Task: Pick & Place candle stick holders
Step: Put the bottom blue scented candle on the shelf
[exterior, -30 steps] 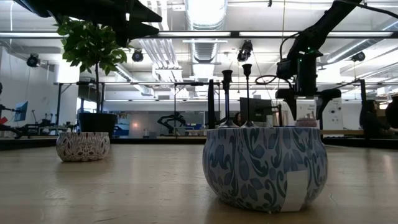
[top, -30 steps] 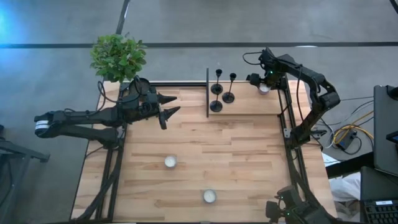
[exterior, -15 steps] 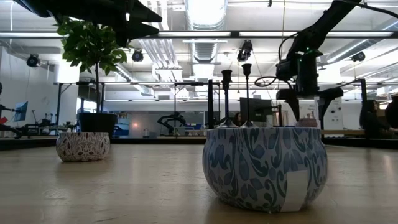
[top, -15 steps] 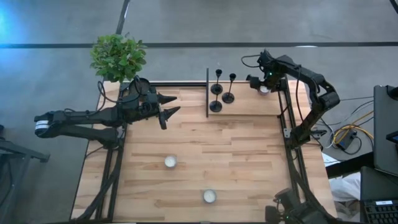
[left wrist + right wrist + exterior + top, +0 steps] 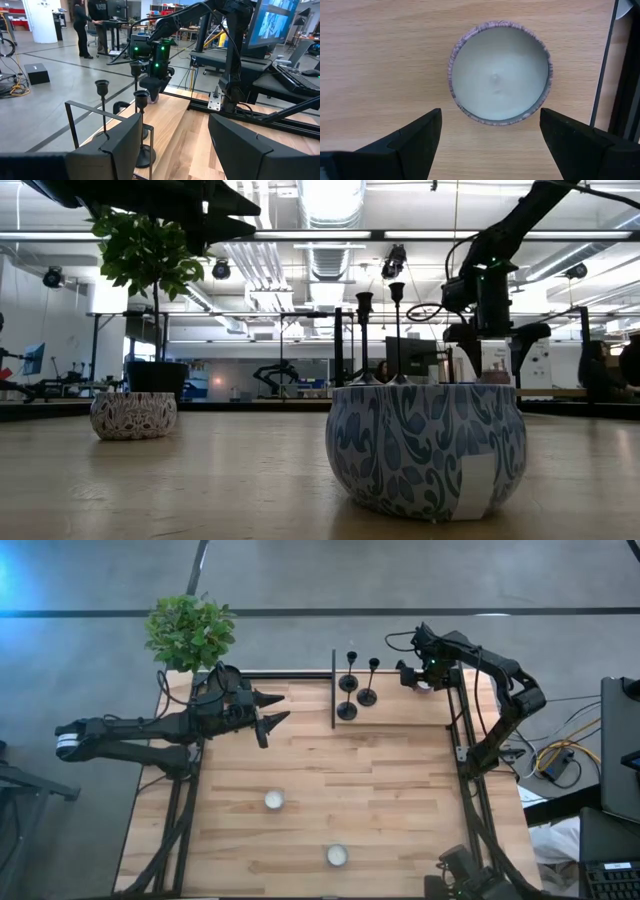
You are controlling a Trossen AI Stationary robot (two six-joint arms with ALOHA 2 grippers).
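We judge the main risk is that the right gripper point(image 5: 424, 680) takes the wrong thing; its fingers stand wide open, holding nothing, above a candle tin point(image 5: 500, 72) near the table's point(image 5: 380, 800) far right corner; going down here would grasp the tin, not a holder. The three holders point(image 5: 358, 686) stand apart from those fingers, just beside a thin black frame point(image 5: 333, 690); a careless sideways sweep could tip them. The left gripper point(image 5: 272, 708) waits open, empty, across the frame.
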